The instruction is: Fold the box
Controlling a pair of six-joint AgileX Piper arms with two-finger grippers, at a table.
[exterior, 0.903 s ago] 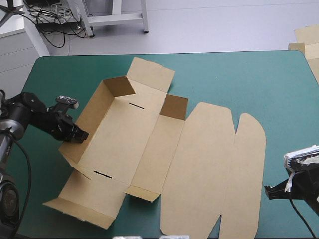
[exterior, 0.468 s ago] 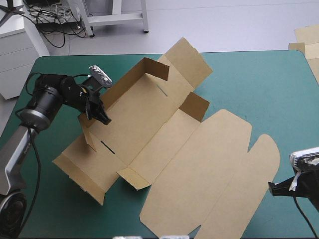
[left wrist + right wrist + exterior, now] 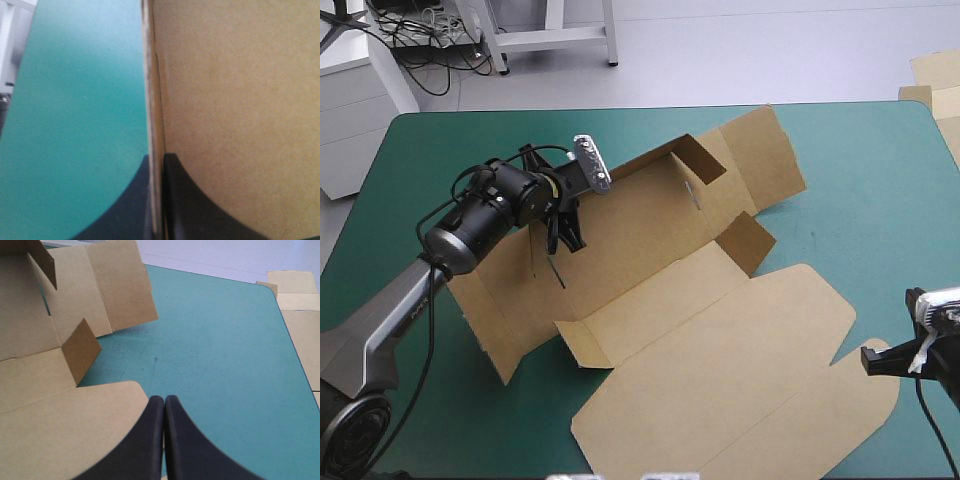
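L arm (image 3: 390, 315) reaches fwd from low on its own side, grey forearm rising to a bulky black wrist (image 3: 500, 205) that is rolled over sideways. L gripper (image 3: 565, 238) (image 3: 159, 162) points down off that wrist. Its black fingers (image 3: 200, 210) are all but closed, w/ one thin wall of the box (image 3: 240, 100) pinched betw. the jaws, one finger each side of the sheet. R arm sits low, only its wrist end (image 3: 942, 360) in the high view. R gripper (image 3: 868, 358) (image 3: 164, 400) aims fwd toward the table's far edge, fingers pressed together tip to tip in one pointed arch.
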